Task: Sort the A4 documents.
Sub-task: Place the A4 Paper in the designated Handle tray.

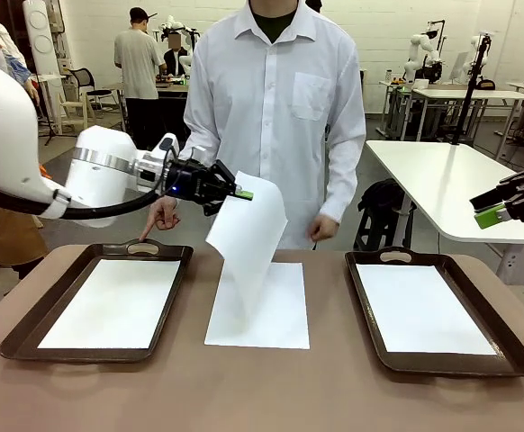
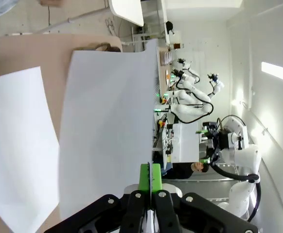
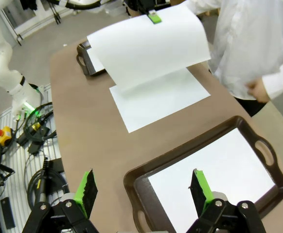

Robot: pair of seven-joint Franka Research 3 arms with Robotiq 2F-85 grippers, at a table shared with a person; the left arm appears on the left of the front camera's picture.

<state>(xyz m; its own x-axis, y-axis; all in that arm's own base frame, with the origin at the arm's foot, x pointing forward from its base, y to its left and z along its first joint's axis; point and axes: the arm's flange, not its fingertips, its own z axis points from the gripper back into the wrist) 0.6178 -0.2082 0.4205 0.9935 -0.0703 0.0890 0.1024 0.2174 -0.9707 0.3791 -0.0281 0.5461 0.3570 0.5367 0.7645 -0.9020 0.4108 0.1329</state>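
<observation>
Carrying one A4 sheet is the step in hand, by my read. The left gripper [image 1: 242,193] is clenched on the top edge of the lifted sheet [image 1: 248,243], which hangs curled above the worktop [image 1: 244,387]. Its lower edge is down at, or just over, the middle sheet [image 1: 271,324], which lies flat between the two trays. The left wrist view shows the green pads [image 2: 150,177] pressed together with the paper edge between them.

The left tray [image 1: 91,355] already holds a white sheet [image 1: 113,301], and so does the right tray [image 1: 451,364], with its sheet [image 1: 424,306]. The right gripper [image 1: 487,213] is released, jaws wide apart with nothing in them, up off the worktop at the right edge, over the right tray in its own wrist view.

The person's hand [image 1: 163,214] points a finger down at the left tray's far handle, probably marking the destination.

Next move, as a guess:
- Swing the sheet left over the left tray.
- Lower it flat and square inside the rim, then let go.
- Go slowly, since the thin paper flops and could fold or snag on the rim.
</observation>
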